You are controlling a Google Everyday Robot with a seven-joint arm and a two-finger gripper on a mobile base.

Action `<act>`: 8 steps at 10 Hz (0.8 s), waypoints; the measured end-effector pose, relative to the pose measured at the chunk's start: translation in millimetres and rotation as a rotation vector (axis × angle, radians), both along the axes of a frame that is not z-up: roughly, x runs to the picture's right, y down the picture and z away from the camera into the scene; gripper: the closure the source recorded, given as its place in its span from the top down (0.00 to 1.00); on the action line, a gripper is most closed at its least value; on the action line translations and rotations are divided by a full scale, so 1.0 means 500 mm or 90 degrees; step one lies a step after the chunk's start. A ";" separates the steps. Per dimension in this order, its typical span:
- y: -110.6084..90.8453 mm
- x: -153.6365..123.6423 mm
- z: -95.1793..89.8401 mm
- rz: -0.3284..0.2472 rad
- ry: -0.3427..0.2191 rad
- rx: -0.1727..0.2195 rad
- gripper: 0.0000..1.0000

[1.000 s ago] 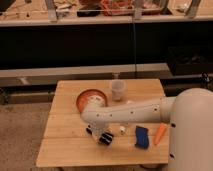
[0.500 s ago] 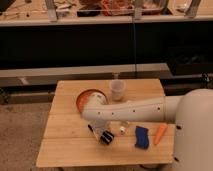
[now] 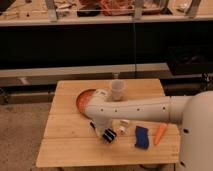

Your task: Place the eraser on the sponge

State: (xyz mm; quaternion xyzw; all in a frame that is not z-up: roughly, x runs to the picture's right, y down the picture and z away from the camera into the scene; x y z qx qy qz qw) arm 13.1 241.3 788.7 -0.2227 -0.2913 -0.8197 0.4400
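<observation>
Down low, gripper [image 3: 102, 131] at the eraser [image 3: 108, 136], left of sponge [image 3: 141, 137], grip indiscernible.

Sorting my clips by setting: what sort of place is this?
Probably a robot lab or workshop: a wooden table holds props like a sponge and carrot, cluttered shelving runs behind, and the gripper sits low over the table's middle.
</observation>
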 end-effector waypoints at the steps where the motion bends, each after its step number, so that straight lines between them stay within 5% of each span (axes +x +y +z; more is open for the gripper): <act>1: 0.000 0.009 -0.001 0.003 0.002 -0.002 0.05; 8: -0.018 0.078 -0.007 0.039 0.016 -0.011 0.05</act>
